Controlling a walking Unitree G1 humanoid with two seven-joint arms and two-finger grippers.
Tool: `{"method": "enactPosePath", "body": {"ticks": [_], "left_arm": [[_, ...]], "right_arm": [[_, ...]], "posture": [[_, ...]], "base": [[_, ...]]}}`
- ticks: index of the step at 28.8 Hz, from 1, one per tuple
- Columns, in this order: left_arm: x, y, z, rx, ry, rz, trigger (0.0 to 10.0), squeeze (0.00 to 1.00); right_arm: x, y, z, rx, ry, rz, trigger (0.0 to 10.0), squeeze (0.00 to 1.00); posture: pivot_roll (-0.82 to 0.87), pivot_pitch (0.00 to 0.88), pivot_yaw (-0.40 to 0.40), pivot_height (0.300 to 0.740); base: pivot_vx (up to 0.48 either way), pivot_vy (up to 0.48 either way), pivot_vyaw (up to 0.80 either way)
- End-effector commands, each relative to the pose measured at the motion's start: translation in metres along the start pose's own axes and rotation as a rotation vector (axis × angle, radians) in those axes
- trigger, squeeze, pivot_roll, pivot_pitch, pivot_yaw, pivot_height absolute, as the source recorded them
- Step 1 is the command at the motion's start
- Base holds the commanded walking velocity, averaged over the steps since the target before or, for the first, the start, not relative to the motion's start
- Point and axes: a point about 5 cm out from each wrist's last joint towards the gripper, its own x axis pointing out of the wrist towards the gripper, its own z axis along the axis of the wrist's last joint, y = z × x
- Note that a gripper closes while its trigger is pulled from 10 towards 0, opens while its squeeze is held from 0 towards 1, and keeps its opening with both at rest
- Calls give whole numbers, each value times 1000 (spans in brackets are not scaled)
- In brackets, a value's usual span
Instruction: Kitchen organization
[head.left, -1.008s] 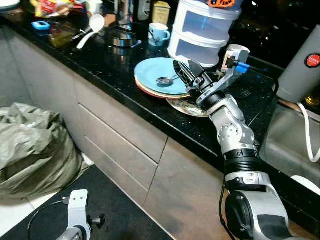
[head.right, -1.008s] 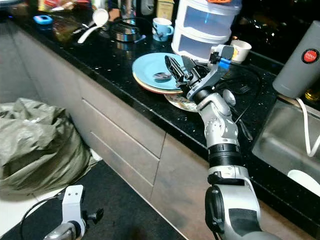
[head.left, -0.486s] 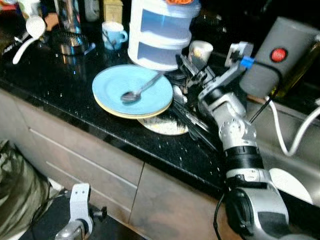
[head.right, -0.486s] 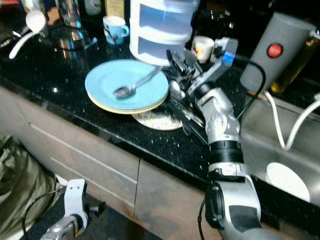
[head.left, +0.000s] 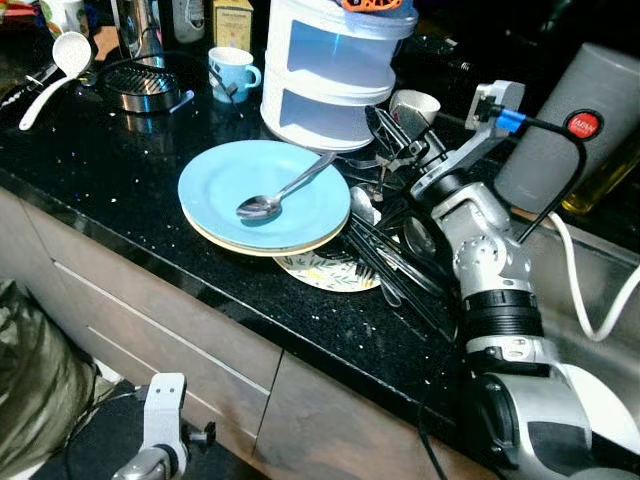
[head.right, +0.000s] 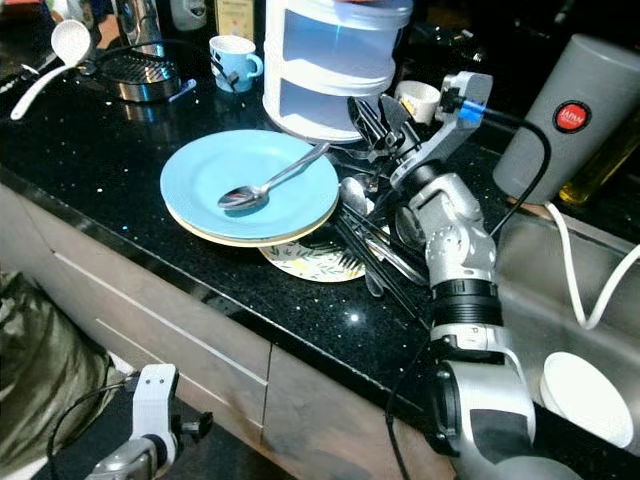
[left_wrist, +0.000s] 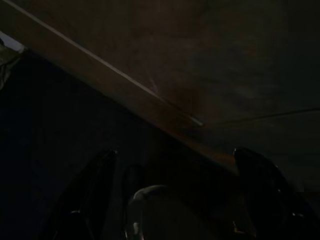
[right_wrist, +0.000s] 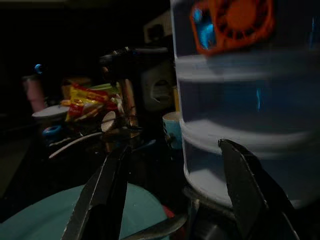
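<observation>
While my right gripper (head.left: 392, 128) hangs with its fingers spread and nothing between them, it sits low over a crowded patch of the black surface (head.left: 120, 150), just beside the white stacked container (head.left: 335, 70) and above a tangle of dark utensils (head.left: 400, 270). The blue plate (head.left: 262, 195) lies on top of a small stack near the front edge, with a spoon (head.left: 285, 190) resting across it, its handle pointing toward my fingers. A patterned plate (head.left: 330, 272) pokes out from under the stack, close to the edge.

My worry is the clutter. If I reach for the spoon's handle at a slant, one finger could catch the container's lower tier and shove it, or drag the loose utensils sideways into the plates. A push on the plate stack would slide it toward the edge, and the patterned plate beneath makes it sit unevenly, so I judge it likely to tip. The small cup (head.left: 415, 105) right behind my wrist could also be knocked if I swing back. My left gripper (left_wrist: 175, 200) hangs idle by the cabinet fronts, fingers apart.
</observation>
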Motion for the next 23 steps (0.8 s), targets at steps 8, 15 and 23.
{"method": "enactPosePath", "body": {"ticks": [8, 15, 23], "left_arm": [[1, -7, -6, -13, 16, -11, 10000, 0], [1, -9, -7, -22, 16, -13, 10000, 0], [1, -11, -9, -18, 23, -23, 10000, 0]], "right_arm": [[-7, -11, 20, -96, 5, 3, 10000, 0], [-30, -21, 35, -240, 180, 200, 10000, 0], [-71, -16, 15, -277, 473, 419, 10000, 0]], "posture": [[129, 0, -122, 740], [126, 0, -124, 740], [110, 11, -121, 740]], "base": [[0, 0, -95], [0, 0, -655], [0, 0, 0]]}}
